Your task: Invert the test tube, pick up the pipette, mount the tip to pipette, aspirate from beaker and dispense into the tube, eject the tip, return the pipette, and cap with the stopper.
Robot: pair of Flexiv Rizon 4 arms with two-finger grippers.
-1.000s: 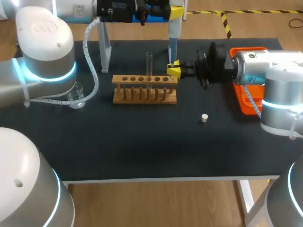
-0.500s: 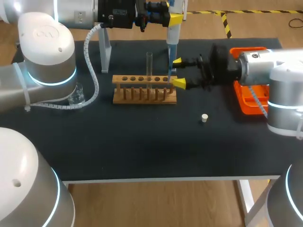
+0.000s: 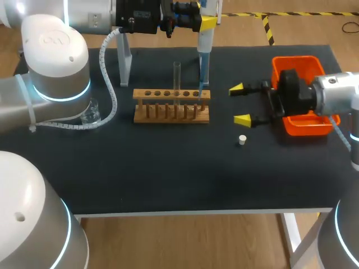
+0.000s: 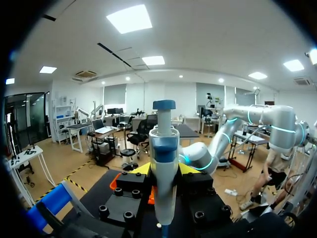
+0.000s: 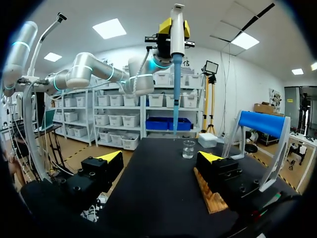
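Blue-tipped pipette (image 3: 203,42) at upper centre of the head view, held upright and clamped in the left gripper (image 3: 205,22), its tip at the right end of the wooden rack (image 3: 171,106). Right gripper (image 3: 239,104), centre right, stands spread and empty. Aspiration likely follows: lift straight up first, keep the pipette vertical, clear the test tube (image 3: 177,78), then descend centrally into the beaker (image 3: 90,114) at middle left.

Bench (image 3: 168,174) matt black, rack (image 3: 171,114) plain pale wood, test tube (image 3: 176,75) and beaker (image 3: 90,115) clear and glassy, tray (image 3: 294,59) glossy orange plastic, pipette (image 3: 204,47) smooth white-and-blue plastic.
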